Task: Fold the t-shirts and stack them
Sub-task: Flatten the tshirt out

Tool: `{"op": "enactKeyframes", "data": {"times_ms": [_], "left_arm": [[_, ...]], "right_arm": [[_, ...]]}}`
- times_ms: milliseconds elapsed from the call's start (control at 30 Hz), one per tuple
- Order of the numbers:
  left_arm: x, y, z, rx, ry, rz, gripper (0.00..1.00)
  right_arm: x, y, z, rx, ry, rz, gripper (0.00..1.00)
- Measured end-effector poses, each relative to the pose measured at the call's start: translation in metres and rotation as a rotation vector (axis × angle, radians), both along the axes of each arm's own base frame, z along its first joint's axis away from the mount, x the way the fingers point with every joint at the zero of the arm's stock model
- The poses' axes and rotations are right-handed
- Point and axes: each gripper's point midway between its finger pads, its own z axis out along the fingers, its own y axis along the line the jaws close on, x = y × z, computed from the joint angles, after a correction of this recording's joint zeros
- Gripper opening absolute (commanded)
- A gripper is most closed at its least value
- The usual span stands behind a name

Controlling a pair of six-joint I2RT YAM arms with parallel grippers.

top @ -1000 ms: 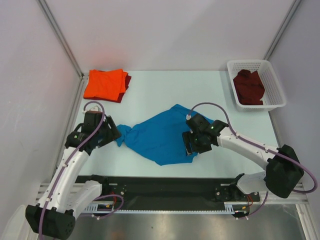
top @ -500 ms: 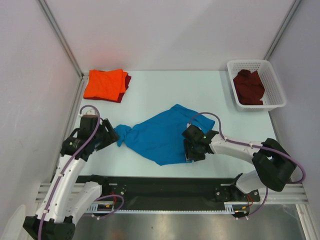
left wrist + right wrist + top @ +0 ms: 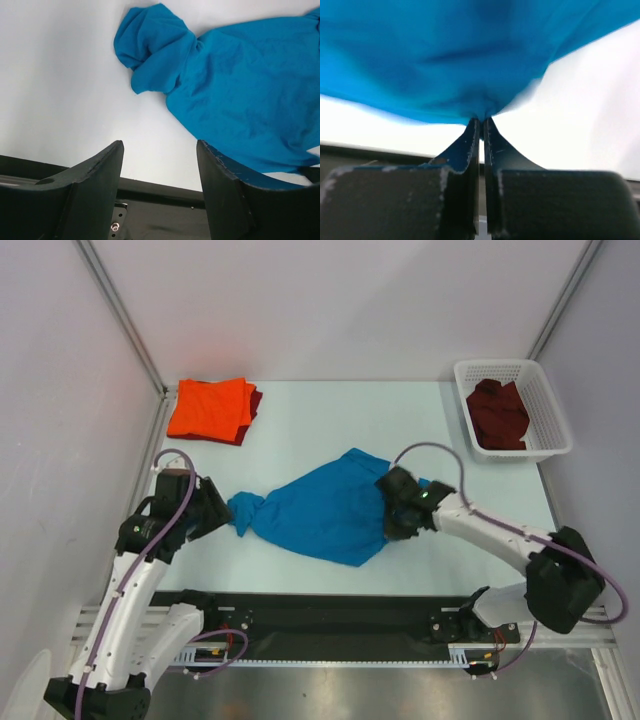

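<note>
The pale, light-blue flat desk [image 3: 320, 410] carries everything, and the largest thing on it is the bright blue short-sleeved cloth t-shirt [image 3: 315, 510], lying unfolded and rumpled near the middle, towards the near edge. Its long axis runs left to right across the desk, slightly tilted so that the right part sits a little nearer the arms. The cloth narrows to a twisted, bunched end pointing left, and it fans out wide towards the right, with one corner pointing to the far side and another to the near side. The white plastic lattice basket [image 3: 548, 410] stands at the far right corner, long side running near to far, with a crumpled dark maroon red t-shirt [image 3: 497, 415] inside it. At the far left corner lies the folded orange t-shirt [image 3: 208, 408], roughly square, resting on top of a folded dark maroon t-shirt [image 3: 253, 403] of which only the right edge shows. The right hand [image 3: 481, 120] is at the wide right edge of the blue t-shirt, its fingers pressed together and clamped on a pinch of the blue cloth, which gathers into folds at the fingertips. The left hand [image 3: 159, 147] is just beside the bunched left end, its fingers well apart, with only bare desk between them and the cloth lying beyond the fingertips.
</note>
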Motion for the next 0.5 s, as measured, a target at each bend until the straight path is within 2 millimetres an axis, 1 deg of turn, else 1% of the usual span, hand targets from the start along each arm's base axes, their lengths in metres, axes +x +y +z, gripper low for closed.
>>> {"op": "enactKeyframes", "data": {"times_ms": [33,67,133,167,200,233,267,300,367,400,500], "left_arm": [[0.0,0.0,0.001,0.001,-0.004,-0.001,0.6],[0.001,0.0,0.003,0.004,-0.009,-0.004,0.59],[0.001,0.0,0.004,0.005,-0.011,-0.008,0.58],[0.001,0.0,0.004,0.005,-0.011,-0.011,0.58],[0.001,0.0,0.004,0.006,-0.012,-0.013,0.58],[0.002,-0.001,0.005,0.004,-0.015,-0.015,0.58],[0.003,-0.001,0.005,0.002,-0.02,-0.017,0.58],[0.004,-0.002,0.006,-0.002,-0.025,-0.02,0.58],[0.007,-0.004,0.007,-0.006,-0.03,-0.026,0.58],[0.008,-0.005,0.007,-0.007,-0.03,-0.033,0.58],[0.012,-0.007,0.005,-0.007,-0.023,-0.046,0.58]], "right_arm": [[0.01,-0.003,0.014,0.022,-0.016,-0.015,0.0],[0.023,-0.006,0.033,0.06,-0.035,-0.038,0.0],[0.059,-0.019,0.074,0.151,-0.088,-0.085,0.0],[0.073,-0.027,0.089,0.176,-0.104,-0.102,0.0],[0.086,-0.037,0.1,0.197,-0.111,-0.113,0.02],[0.096,-0.046,0.106,0.203,-0.102,-0.113,0.1],[0.106,-0.048,0.107,0.206,-0.078,-0.093,0.36],[0.113,-0.052,0.105,0.207,-0.067,-0.102,0.43],[0.128,-0.051,0.09,0.198,-0.017,-0.076,0.53],[0.136,-0.049,0.077,0.189,0.018,-0.067,0.58],[0.146,-0.044,0.052,0.16,0.08,-0.037,0.57]]}}
